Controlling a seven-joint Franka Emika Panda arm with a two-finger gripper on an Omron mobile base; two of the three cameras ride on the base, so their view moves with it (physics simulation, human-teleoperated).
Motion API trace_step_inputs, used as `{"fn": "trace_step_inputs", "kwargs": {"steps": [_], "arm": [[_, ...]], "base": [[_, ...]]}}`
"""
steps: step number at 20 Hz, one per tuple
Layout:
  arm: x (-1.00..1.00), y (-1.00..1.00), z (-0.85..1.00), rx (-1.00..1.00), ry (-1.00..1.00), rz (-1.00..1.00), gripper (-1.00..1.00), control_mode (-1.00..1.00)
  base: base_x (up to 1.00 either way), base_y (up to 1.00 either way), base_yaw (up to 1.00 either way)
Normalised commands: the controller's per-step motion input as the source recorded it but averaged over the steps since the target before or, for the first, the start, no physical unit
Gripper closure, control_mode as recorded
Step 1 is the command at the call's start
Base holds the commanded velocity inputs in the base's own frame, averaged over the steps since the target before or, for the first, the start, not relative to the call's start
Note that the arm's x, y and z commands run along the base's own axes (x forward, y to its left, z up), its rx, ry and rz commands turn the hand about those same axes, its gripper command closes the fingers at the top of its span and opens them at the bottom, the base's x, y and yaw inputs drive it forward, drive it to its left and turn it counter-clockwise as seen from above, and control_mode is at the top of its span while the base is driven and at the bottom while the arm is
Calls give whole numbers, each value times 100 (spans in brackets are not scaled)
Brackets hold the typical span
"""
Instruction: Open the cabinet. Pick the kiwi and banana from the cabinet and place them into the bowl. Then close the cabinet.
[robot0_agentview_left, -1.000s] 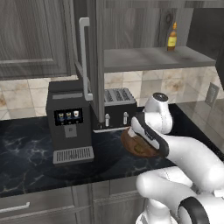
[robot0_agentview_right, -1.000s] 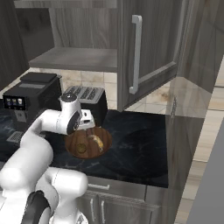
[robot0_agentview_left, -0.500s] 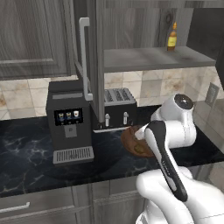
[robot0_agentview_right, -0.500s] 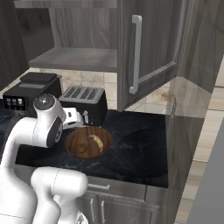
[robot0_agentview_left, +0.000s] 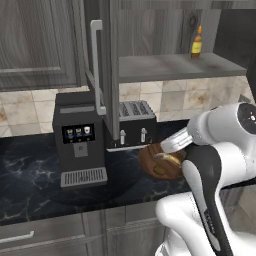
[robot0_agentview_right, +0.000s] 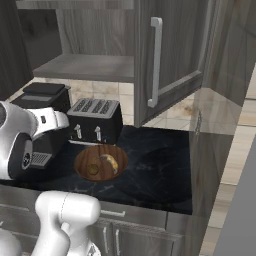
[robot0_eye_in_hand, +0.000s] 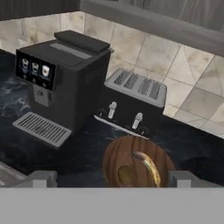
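Observation:
The cabinet (robot0_agentview_right: 175, 50) stands open, both doors swung out and its grey shelf (robot0_agentview_left: 170, 66) bare of fruit. On the black counter in front of the toaster sits the wooden bowl (robot0_agentview_right: 78, 159) (robot0_agentview_left: 145, 154) (robot0_eye_in_hand: 113, 154). The banana (robot0_agentview_right: 110, 161) (robot0_eye_in_hand: 148, 166) (robot0_agentview_left: 168, 159) lies inside it, with the kiwi (robot0_agentview_right: 93, 170) (robot0_eye_in_hand: 125, 175) beside it. My gripper (robot0_eye_in_hand: 112, 178) is open and holds nothing. It hangs above and back from the bowl's near rim, looking down at the bowl and the appliances.
A black toaster (robot0_agentview_left: 134, 127) and a black coffee machine (robot0_agentview_left: 80, 137) stand against the tiled wall left of the bowl. An amber bottle (robot0_agentview_left: 197, 44) stands on the shelf's right end. The open doors' handles (robot0_agentview_left: 95, 65) (robot0_agentview_right: 155, 60) jut out over the counter.
My hand has drawn up and back from the bowl, and the arm's elbow has swung outward. The banana and kiwi stay in the bowl. The jaws remain wide.

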Motion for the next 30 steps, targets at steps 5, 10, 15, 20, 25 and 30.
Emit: {"fn": "trace_step_inputs", "kwargs": {"steps": [5, 10, 15, 20, 25, 30], "arm": [[-98, 21, 79, 0, -23, -5, -100, -100], [-100, 20, 48, 0, -20, -8, -100, -100], [-95, 25, 65, 0, -31, -15, -100, -100], [-51, 49, 57, 0, -35, -17, -100, -100], [2, 84, 5, 0, -36, -15, -100, -100], [43, 82, -9, -1, -29, -16, -100, -100]], "base": [[0, 0, 0], [0, 0, 0], [0, 0, 0], [0, 0, 0], [0, 0, 0], [0, 0, 0]]}}
